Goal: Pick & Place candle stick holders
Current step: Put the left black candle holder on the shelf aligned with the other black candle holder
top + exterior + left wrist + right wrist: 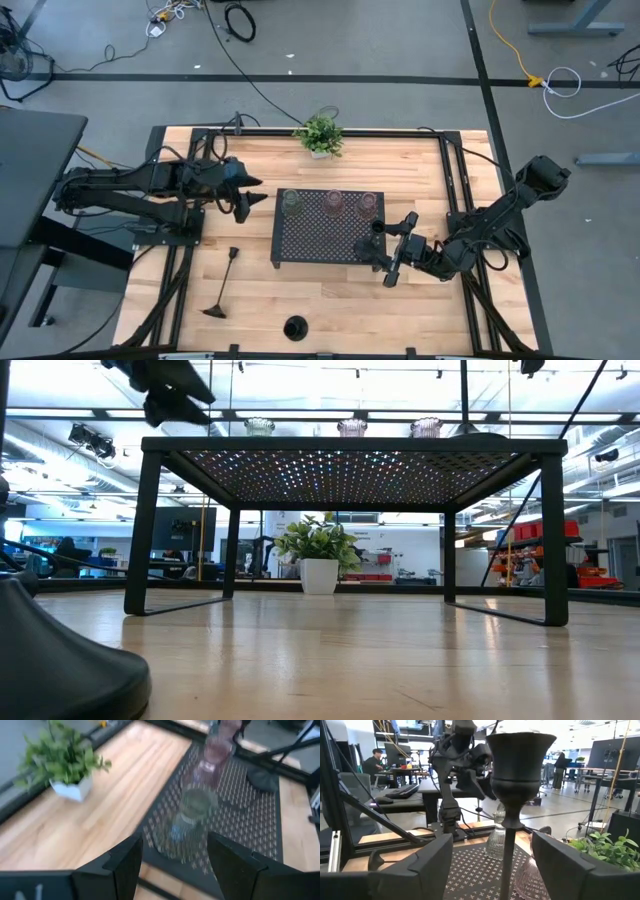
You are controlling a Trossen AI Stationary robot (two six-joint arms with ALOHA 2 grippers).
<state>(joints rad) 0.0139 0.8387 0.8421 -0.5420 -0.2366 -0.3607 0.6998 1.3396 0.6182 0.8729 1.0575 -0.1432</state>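
A black perforated tray (320, 245) stands mid-table. Three glass holders stand along its far edge: a greenish one (291, 203) and two pinkish ones (334, 202) (366, 205). A tall black thin-stemmed holder (512, 780) stands upright on the tray's right part. My right gripper (495, 870) is open, with one finger on either side of the stem and clear of it. My left gripper (175, 865) is open and empty, above the tray's left edge, facing the greenish holder (192, 812). A second tall black holder (226, 283) lies on its side on the table. A squat black one (295, 327) stands near the front edge.
A leafy potted plant (320, 135) stands at the table's far edge, behind the tray. The bare wooden table (330, 300) lies between the tray and the near edge. Dark frame rails run along the table's left and right sides.
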